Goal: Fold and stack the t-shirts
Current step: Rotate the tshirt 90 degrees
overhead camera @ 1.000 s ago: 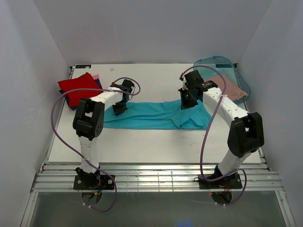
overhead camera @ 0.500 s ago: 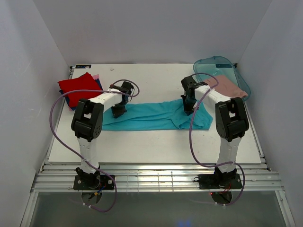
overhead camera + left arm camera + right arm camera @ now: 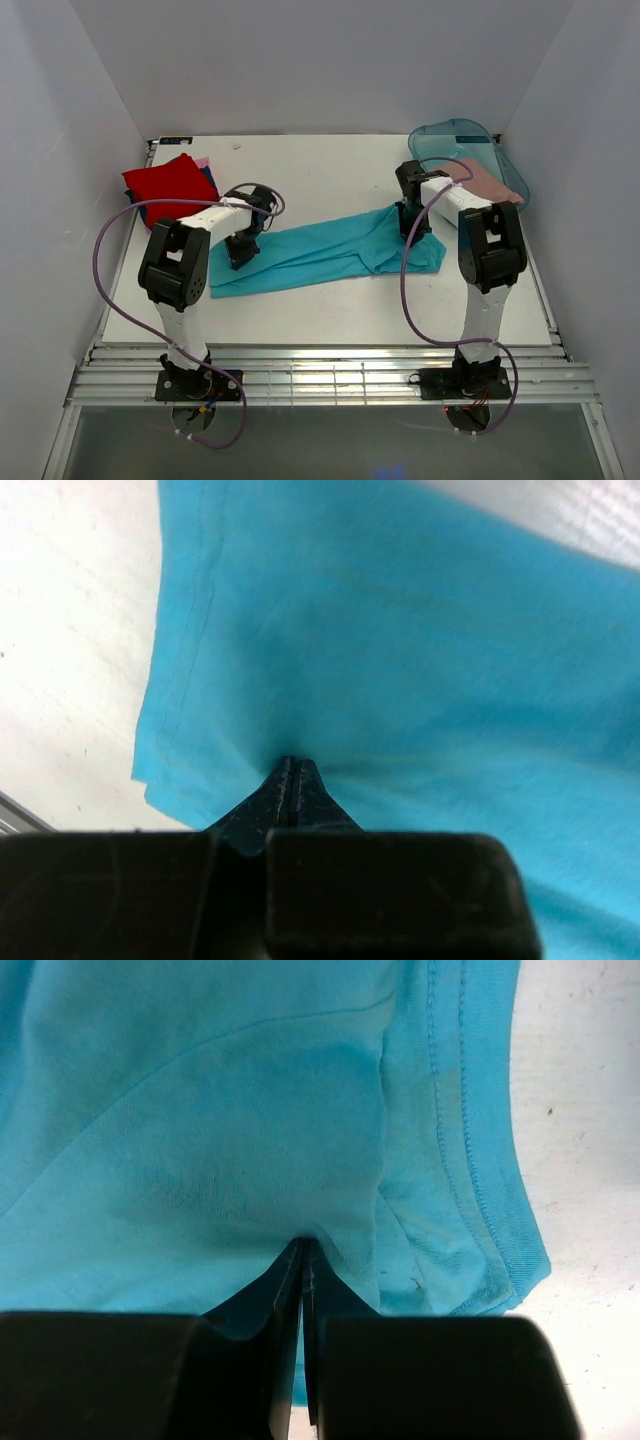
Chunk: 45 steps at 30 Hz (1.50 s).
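Observation:
The large teal t-shirt (image 3: 320, 250) lies stretched in a long band across the middle of the table. My left gripper (image 3: 240, 250) is shut on its left end; the left wrist view shows the closed jaws pinching teal cloth (image 3: 400, 660). My right gripper (image 3: 412, 228) is shut on the shirt's right end; the right wrist view shows teal cloth (image 3: 200, 1120) gathered at the closed tips, a hemmed edge to the right. A red t-shirt (image 3: 168, 184) tops a pile with dark blue and pink edges at the back left. A dusty-pink shirt (image 3: 488, 182) lies in the tub.
A translucent teal plastic tub (image 3: 462, 140) sits at the back right corner, close behind my right arm. The white table (image 3: 330, 310) ends in a slatted metal rail at the front. White walls close in on three sides.
The left gripper has pulled the teal shirt: the left end has moved forward and left, the right end has hardly moved. The shirt now lies slanted, and the right arm has come down.

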Each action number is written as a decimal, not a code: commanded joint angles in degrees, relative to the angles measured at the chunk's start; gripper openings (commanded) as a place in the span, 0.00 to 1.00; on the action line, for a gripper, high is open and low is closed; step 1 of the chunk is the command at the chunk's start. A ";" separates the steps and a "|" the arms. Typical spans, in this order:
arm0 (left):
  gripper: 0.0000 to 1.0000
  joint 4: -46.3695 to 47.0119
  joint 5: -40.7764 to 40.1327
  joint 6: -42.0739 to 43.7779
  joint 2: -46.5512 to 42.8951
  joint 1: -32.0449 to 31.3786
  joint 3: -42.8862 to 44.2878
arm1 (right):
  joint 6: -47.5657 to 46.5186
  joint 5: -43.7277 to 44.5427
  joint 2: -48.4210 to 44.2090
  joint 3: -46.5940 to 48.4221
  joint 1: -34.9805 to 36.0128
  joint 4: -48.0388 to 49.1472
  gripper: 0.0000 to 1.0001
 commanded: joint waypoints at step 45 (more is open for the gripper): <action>0.00 -4.27 -14.01 -12.25 -25.56 -16.00 -8.60 | -1.09 -14.40 -21.09 2.29 8.22 15.58 0.08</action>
